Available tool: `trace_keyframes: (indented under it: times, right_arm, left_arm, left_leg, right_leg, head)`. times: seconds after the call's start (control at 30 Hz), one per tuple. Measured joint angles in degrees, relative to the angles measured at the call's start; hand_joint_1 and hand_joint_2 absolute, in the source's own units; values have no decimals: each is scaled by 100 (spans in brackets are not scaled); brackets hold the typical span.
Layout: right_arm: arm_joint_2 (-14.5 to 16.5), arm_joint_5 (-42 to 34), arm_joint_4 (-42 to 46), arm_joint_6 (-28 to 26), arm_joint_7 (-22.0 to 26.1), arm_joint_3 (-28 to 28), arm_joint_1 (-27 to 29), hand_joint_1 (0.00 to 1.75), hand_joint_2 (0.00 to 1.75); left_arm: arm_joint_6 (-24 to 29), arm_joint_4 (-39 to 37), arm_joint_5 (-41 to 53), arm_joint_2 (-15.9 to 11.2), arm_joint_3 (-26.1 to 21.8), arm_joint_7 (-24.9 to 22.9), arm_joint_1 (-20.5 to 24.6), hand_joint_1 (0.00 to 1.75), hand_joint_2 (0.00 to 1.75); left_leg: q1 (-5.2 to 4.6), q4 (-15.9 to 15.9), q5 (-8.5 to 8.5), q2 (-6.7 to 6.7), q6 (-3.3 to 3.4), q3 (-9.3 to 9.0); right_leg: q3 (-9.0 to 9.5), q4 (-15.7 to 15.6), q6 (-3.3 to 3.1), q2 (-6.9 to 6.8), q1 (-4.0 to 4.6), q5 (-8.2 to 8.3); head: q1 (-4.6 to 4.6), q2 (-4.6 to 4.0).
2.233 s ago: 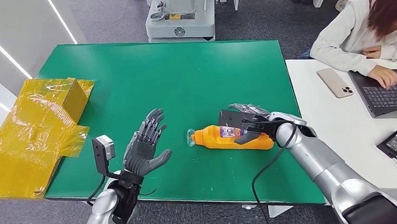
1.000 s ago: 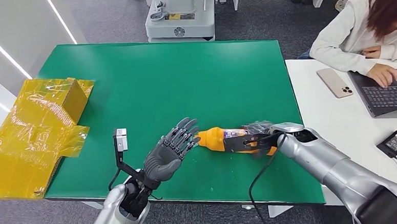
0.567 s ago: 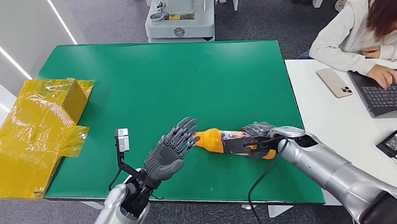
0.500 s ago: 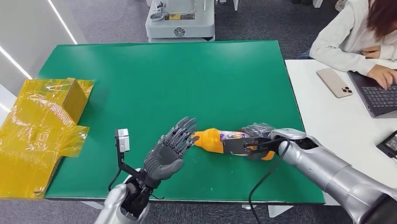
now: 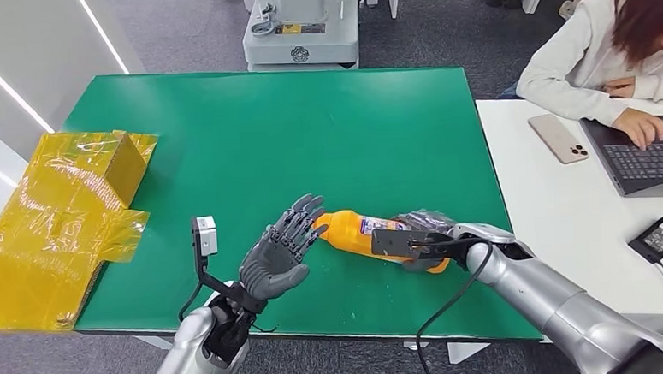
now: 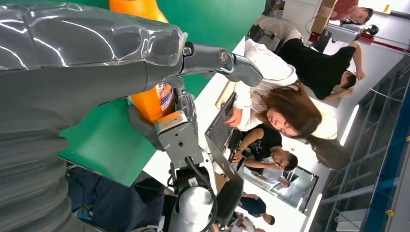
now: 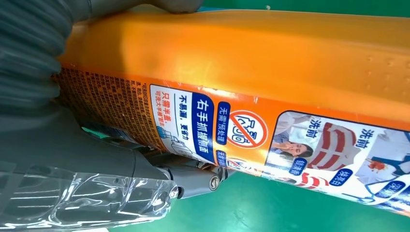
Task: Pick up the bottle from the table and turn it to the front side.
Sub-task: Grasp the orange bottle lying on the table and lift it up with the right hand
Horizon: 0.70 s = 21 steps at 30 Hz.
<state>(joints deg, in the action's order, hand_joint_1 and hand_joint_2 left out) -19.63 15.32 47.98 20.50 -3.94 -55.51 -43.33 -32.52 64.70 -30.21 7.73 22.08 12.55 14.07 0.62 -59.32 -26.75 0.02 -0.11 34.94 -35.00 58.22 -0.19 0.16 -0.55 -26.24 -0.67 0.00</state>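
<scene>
One hand is at the bottle [image 5: 360, 233] on the desk [image 5: 223, 141]: right hand [image 5: 421, 238] fingers clamp its body, left hand [image 5: 278, 250] fingers spread well above its neck. A one-sided grip may let it slip while turning.

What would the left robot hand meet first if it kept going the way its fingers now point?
Most likely nothing on the desk: the left robot hand points slightly upward, its fingertips well above the neck end of the bottle, which the right robot hand holds. Height is hard to judge.
</scene>
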Motion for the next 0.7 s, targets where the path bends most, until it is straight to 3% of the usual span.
trace_keyframes:
  times: [0.13, 0.23, 0.43, 0.6, 0.7]
  right_arm:
    - [-4, -228, 37, -8, 110, 64, 68, 175, 175]
    - [-13, -684, 118, -182, 346, 335, 350, 175, 175]
    - [-196, -1157, 725, -729, 643, 1169, 1422, 175, 175]
    - [-311, -1304, 1016, -686, 738, 1489, 1822, 175, 175]
    - [-320, -1291, 1066, -688, 788, 1566, 1925, 175, 175]
  left_arm:
    - [68, 1, 139, -3, 0, 89, -5, 0, 175]
    - [589, 67, 767, -40, -1, 476, -64, 0, 175]
    - [4042, 637, 3433, -122, -48, 1568, -258, 0, 175]
    - [5733, 921, 4440, -196, -67, 1920, -353, 0, 175]
    - [6233, 935, 4690, -257, -75, 1974, -364, 0, 175]
  left_leg:
    - [0, 0, 0, 0, 0, -1]
    - [1, 1, -1, -1, 1, -3]
    - [5, 5, -12, -15, -1, -23]
    - [4, 7, -22, -11, 0, -61]
    - [4, 7, -21, -11, 2, -73]
  right_leg:
    - [1, 0, 0, -1, 0, 0]
    - [3, -2, 0, -2, 1, -1]
    - [31, -9, 0, -17, 7, -13]
    - [68, -12, 1, -14, 6, -18]
    - [82, -12, 2, -16, 6, -18]
  head:
    - [0, 0]
    - [-1, 0]
    - [0, 0]
    - [1, 0]
    - [1, 0]
